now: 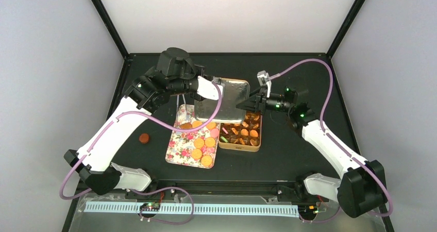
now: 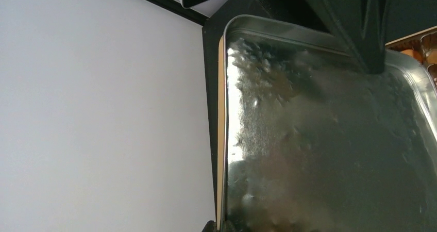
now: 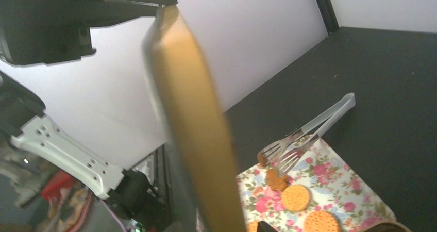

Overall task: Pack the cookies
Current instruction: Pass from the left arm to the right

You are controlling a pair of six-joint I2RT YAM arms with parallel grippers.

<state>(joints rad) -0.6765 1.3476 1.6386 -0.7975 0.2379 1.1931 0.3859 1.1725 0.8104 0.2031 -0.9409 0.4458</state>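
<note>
Fingers of the left gripper point(image 1: 220, 90) are closed on the left edge of the lid point(image 1: 229, 100), which is held raised and tilted. Farthest left, one brown cookie point(image 1: 145, 138) is seen alone on the table point(image 1: 309, 77). Orange cookies point(image 1: 202, 148) are spread on the tray point(image 1: 178, 149), beside the tongs point(image 3: 319, 126). More are sorted in the tin point(image 1: 239, 148), partly under the lid. At the lid's right edge the right gripper point(image 1: 243, 104) is set astride the rim; whether it is clamped cannot be told. If the rim is not seated between those fingers, the lid could be twisted or dropped onto the tin and cookies scattered. If it is fitted now, the tray's cookies would be shut out.
</note>
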